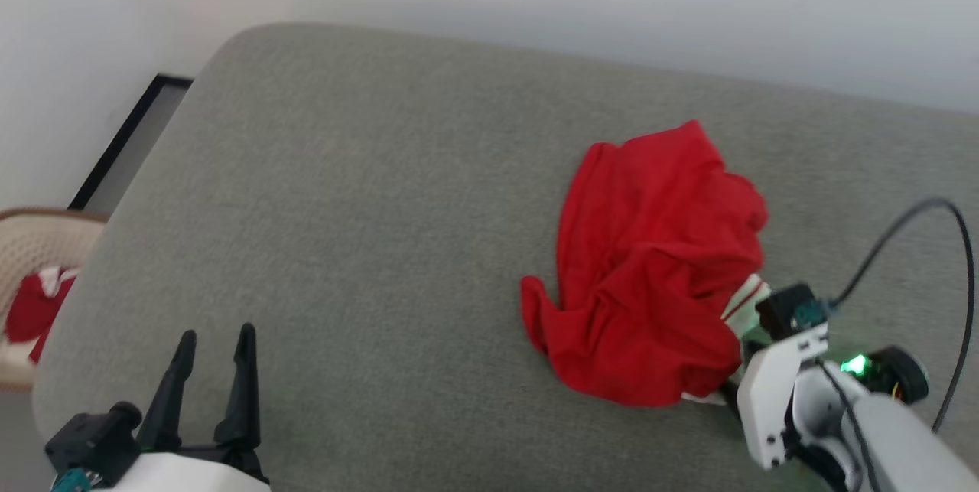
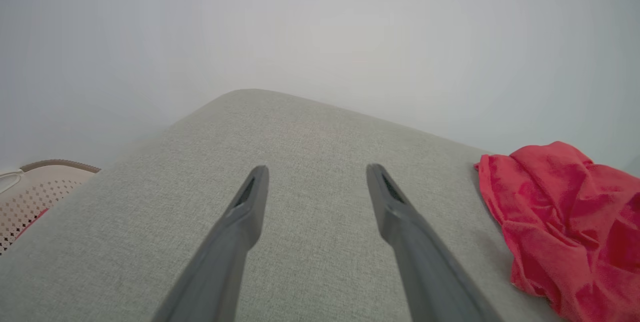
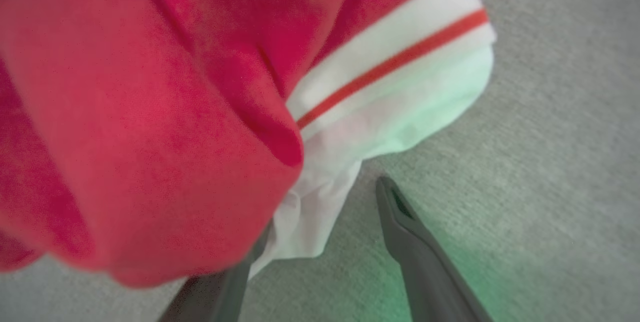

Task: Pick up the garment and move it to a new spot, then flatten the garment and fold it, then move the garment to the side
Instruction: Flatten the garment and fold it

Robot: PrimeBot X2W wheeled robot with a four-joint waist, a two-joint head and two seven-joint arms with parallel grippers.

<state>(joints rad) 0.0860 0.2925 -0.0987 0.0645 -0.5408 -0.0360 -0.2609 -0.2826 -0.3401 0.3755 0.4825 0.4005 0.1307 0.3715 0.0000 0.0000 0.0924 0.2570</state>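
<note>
Your garment (image 1: 658, 262) lies crumpled in a heap on the grey upholstered cushion (image 1: 367, 193), toward its right side in the head view. It is mostly red folds, with a white sleeve end (image 1: 746, 301) carrying a red stripe that peeks out at the lower right edge of the heap. You cannot see any number in these folds.

Your right claw (image 3: 325, 202) is down at that sleeve end with its fingers spread apart. In the right wrist view, one finger (image 3: 410, 242) rests bare over the cushion just beside the white cloth. The other runs under the edge of the garment (image 3: 140, 111), so its tip is hidden. Nothing is pinched between them. In the head view, the pale right forearm (image 1: 879, 431) reaches in from the lower right, with a green light (image 1: 853, 364) glowing on the wrist and a black cable (image 1: 941, 247) looping above it.

Your left claw (image 1: 216, 333) hangs at the lower left, well apart from the heap. It is spread wide with nothing in it. The left wrist view shows the left claw (image 2: 317, 169) over bare cushion, with the garment (image 2: 565, 222) off to the right.

Left of the cushion stands a beige perforated basket (image 1: 38, 247) with red and white cloth inside.
</note>
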